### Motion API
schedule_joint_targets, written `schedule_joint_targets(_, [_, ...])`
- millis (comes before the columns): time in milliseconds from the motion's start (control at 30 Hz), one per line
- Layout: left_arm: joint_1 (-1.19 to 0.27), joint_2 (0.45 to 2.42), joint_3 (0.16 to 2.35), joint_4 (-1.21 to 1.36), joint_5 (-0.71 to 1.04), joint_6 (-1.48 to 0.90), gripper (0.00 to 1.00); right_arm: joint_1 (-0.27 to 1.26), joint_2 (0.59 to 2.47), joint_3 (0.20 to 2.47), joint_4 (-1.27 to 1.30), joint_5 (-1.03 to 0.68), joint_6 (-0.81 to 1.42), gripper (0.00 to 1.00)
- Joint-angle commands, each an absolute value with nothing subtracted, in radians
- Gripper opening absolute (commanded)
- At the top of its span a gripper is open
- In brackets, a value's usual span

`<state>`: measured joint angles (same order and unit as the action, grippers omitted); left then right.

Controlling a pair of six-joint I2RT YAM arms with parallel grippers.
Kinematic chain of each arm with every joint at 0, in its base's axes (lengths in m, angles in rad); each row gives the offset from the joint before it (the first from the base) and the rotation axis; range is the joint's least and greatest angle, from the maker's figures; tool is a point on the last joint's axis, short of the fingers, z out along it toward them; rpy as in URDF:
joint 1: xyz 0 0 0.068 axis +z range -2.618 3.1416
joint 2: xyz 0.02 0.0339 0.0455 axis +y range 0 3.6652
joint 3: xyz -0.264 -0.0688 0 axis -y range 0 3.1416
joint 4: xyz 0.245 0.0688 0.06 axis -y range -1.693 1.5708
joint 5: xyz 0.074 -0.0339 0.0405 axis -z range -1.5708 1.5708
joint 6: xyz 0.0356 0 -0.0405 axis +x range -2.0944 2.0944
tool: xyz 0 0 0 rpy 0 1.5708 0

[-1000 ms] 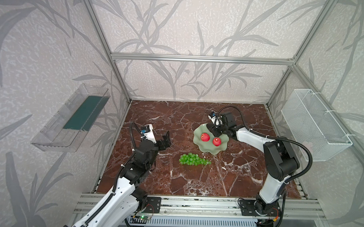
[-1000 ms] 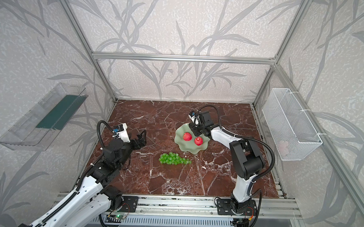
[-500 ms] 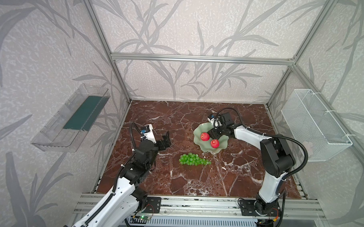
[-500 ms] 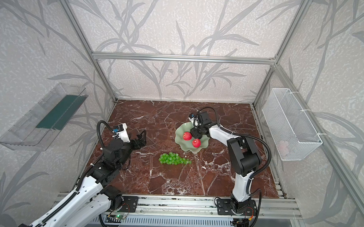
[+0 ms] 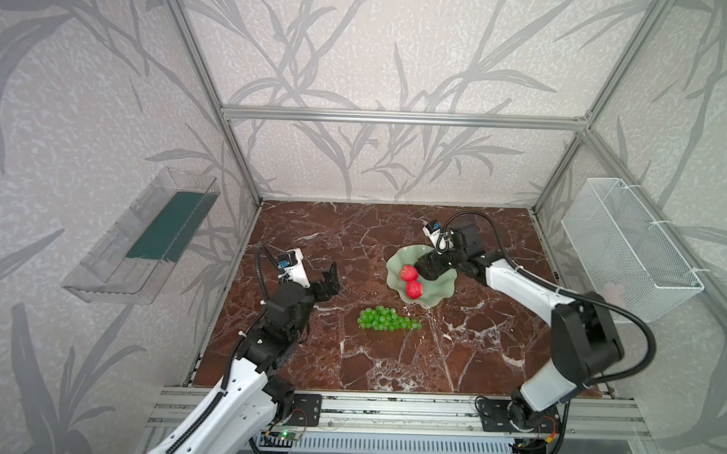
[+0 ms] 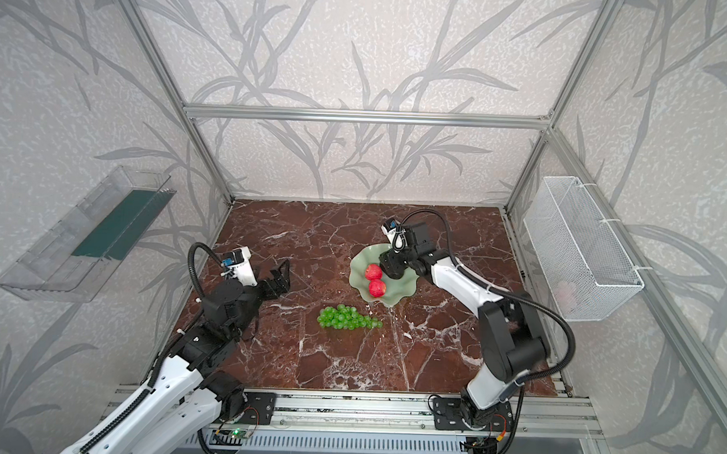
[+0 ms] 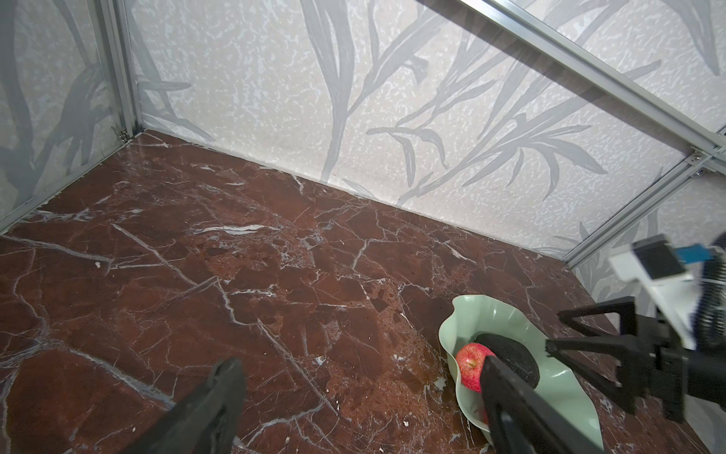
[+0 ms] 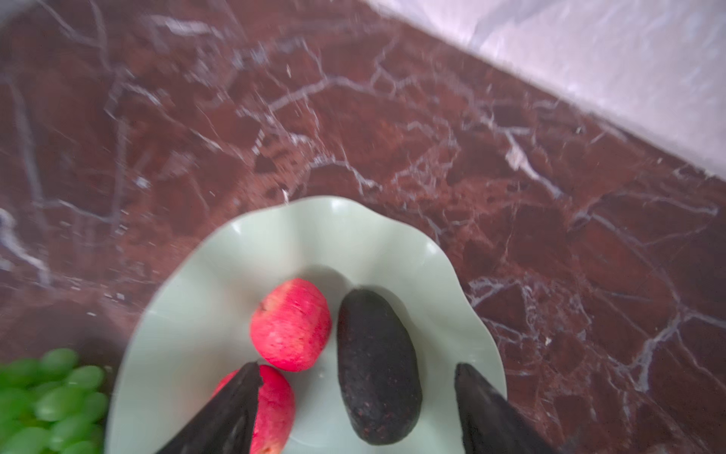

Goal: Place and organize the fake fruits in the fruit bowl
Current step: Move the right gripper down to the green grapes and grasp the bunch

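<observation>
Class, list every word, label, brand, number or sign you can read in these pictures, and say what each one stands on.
No text can be read in any view.
blue patch on the left wrist camera: too small to tell whether it carries print.
blue patch on the right wrist camera: blurred, unreadable.
fruit bowl, red fruits, avocado, grapes: no marking visible.

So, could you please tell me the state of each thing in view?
Pale green scalloped bowl: upright, holds three fruits.
Two round red fruits: in bowl.
Dark pebbly avocado: lying in bowl, ungripped.
Bright green grape bunch: on table, outside bowl.
Left tool: open, empty.
Right tool: open, straddling avocado.
</observation>
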<state>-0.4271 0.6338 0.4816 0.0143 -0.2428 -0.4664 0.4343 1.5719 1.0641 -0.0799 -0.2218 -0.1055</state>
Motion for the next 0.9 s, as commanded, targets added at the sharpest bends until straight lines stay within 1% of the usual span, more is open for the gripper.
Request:
schedule_joint_targets(0, [-0.422,0.608,0.497,-0.004,-0.273,-0.451,0.94,0.473,1.451,0.927,0.078,-0.36,-0.019,0.82])
schedule_joint_targets(100, [-0.422,0.594,0.502,-0.009,-0.282,-0.444,0.94,0.558,1.373,0.802,0.184,-0.419,-0.03,0.85])
schedule_joint_targets(200, [-0.421,0.583,0.505,-0.012,-0.286,-0.443,0.94,0.675,1.344,0.728,0.223,-0.432,-0.112,0.89])
schedule_joint_targets(300, [-0.421,0.576,0.505,-0.015,-0.281,-0.443,0.94,0.773,1.372,0.708,0.213,-0.423,-0.193,0.91])
schedule_joint_targets(400, [-0.422,0.563,0.507,-0.032,-0.284,-0.443,0.94,0.827,1.422,0.698,0.248,-0.42,-0.208,0.92])
schedule_joint_targets(600, [-0.421,0.522,0.502,-0.058,-0.301,-0.438,0.94,0.868,1.528,0.717,0.318,-0.386,-0.184,0.93])
schedule_joint_targets(867, [-0.421,0.501,0.508,-0.082,-0.305,-0.428,0.94,0.871,1.649,0.737,0.416,-0.343,-0.142,0.95])
